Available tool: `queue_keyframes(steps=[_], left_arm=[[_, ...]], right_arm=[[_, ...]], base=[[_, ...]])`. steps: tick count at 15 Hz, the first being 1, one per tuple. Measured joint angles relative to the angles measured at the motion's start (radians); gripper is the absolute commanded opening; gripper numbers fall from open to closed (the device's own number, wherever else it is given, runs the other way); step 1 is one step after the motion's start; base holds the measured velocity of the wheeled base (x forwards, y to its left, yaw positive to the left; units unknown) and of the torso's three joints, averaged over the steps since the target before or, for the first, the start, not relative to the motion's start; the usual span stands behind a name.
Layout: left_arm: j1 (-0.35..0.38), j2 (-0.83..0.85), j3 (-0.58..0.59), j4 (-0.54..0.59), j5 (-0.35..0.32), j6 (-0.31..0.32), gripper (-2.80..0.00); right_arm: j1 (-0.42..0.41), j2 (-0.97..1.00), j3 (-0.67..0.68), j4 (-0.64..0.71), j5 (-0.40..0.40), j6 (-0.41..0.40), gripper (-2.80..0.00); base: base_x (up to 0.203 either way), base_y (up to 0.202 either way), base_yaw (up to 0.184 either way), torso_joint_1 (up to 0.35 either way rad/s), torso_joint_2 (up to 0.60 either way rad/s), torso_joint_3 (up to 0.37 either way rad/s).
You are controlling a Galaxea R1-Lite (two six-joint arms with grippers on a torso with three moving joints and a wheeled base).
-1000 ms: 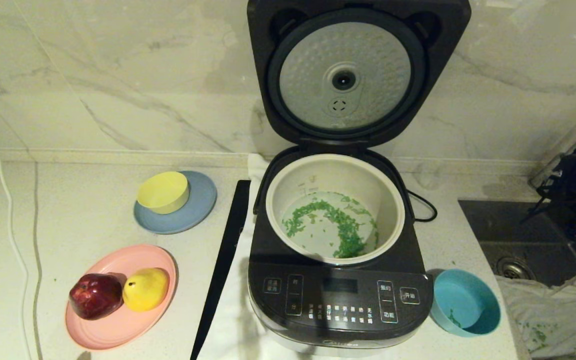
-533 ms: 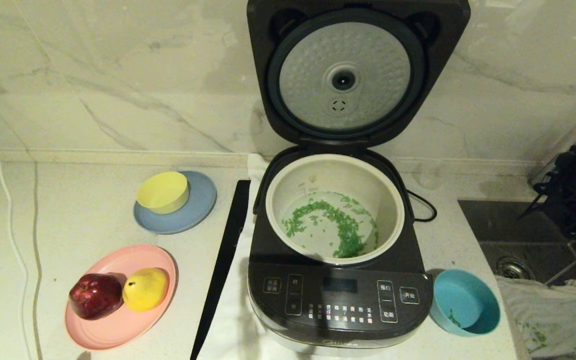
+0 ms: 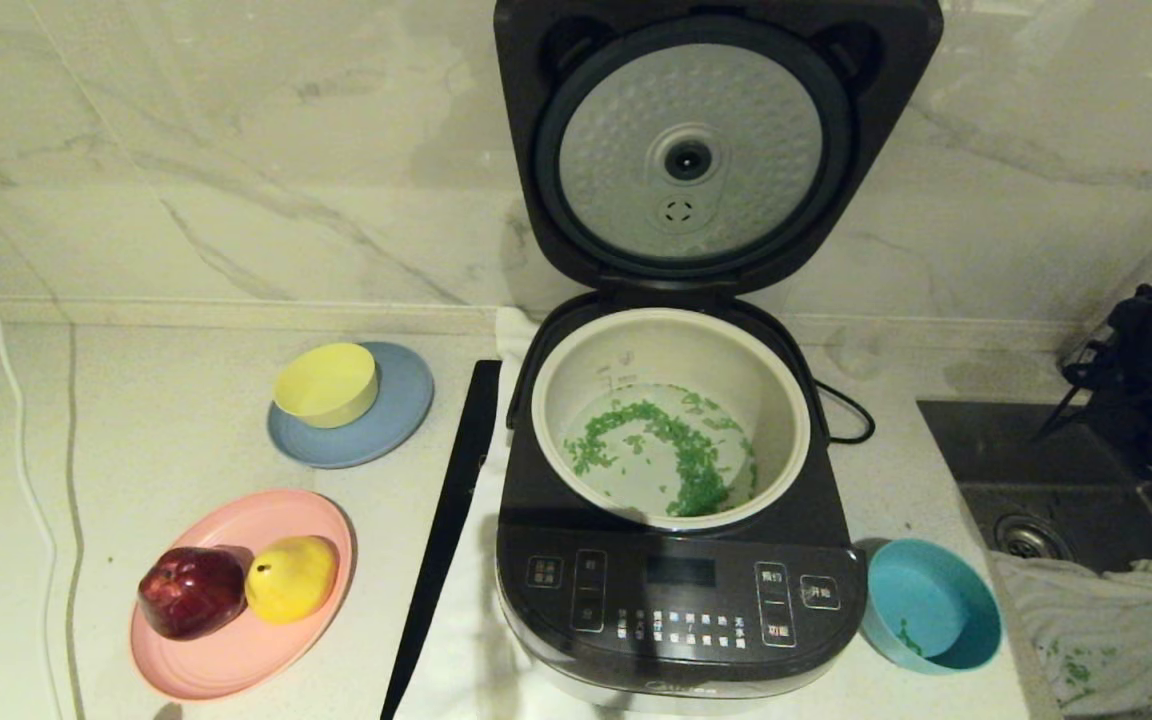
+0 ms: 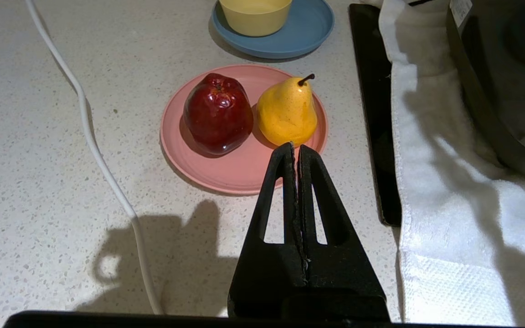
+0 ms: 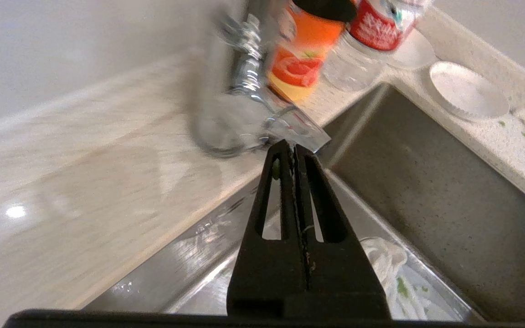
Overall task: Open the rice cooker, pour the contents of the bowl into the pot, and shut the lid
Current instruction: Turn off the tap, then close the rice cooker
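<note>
The dark grey rice cooker (image 3: 676,590) stands at the counter's middle with its lid (image 3: 716,150) swung upright, the dimpled silver disc facing me. The cream-white pot (image 3: 776,400) holds scattered chopped green. The teal bowl (image 3: 931,605) rests on the counter against the cooker's right side, with only a few green bits inside. My right arm (image 3: 1151,335) hangs at the far right over the sink; its gripper (image 5: 288,145) is shut on nothing, near the faucet (image 5: 244,77). My left gripper (image 4: 295,146) is shut and empty, high over the counter beside the pink plate (image 4: 239,168).
A yellow bowl (image 3: 326,383) sits on a grey-blue plate (image 3: 391,425). The pink plate (image 3: 226,650) carries a red apple (image 3: 191,590) and a yellow pear (image 3: 291,578). A black strip (image 3: 446,530) and a white towel (image 4: 431,150) lie left of the cooker. A cloth (image 3: 1106,630) lies in the sink (image 3: 1036,450).
My right arm has moved only a little at the far right edge, over the sink. Cooker, pot and bowl have stayed put.
</note>
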Motion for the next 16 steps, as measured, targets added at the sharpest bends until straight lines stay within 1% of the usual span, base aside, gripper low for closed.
queue_keyframes(steps=[2,4,6,7,9,12,14,16], left_arm=[[0.000,0.000,0.000,0.000,0.000,0.000,-2.80],[0.000,0.000,0.000,0.000,0.000,0.000,-2.80],[0.000,0.000,0.000,0.000,0.000,0.000,-2.80],[0.000,0.000,0.000,0.000,0.000,0.000,-2.80],[0.000,0.000,0.000,0.000,0.000,0.000,-2.80],[0.000,0.000,0.000,0.000,0.000,0.000,-2.80],[0.000,0.000,0.000,0.000,0.000,0.000,-2.80],[0.000,0.000,0.000,0.000,0.000,0.000,-2.80]], right_arm=[[0.016,-0.099,0.087,0.000,0.017,0.008,-2.80],[0.052,-0.221,0.171,0.017,0.040,0.015,-2.80],[0.111,-0.341,0.216,0.087,0.067,0.034,-2.80],[0.142,-0.393,0.216,0.159,0.089,0.059,-2.80],[0.202,-0.478,0.136,0.356,0.145,0.143,-2.80],[0.262,-0.542,-0.101,0.693,0.278,0.287,-2.80],[0.284,-0.549,-0.271,0.900,0.426,0.369,-2.80],[0.294,-0.538,-0.378,1.033,0.610,0.429,-2.80]], base=[[0.000,0.000,0.000,0.000,0.00,0.000],[0.000,0.000,0.000,0.000,0.00,0.000],[0.000,0.000,0.000,0.000,0.00,0.000],[0.000,0.000,0.000,0.000,0.00,0.000],[0.000,0.000,0.000,0.000,0.00,0.000],[0.000,0.000,0.000,0.000,0.00,0.000],[0.000,0.000,0.000,0.000,0.00,0.000],[0.000,0.000,0.000,0.000,0.00,0.000]])
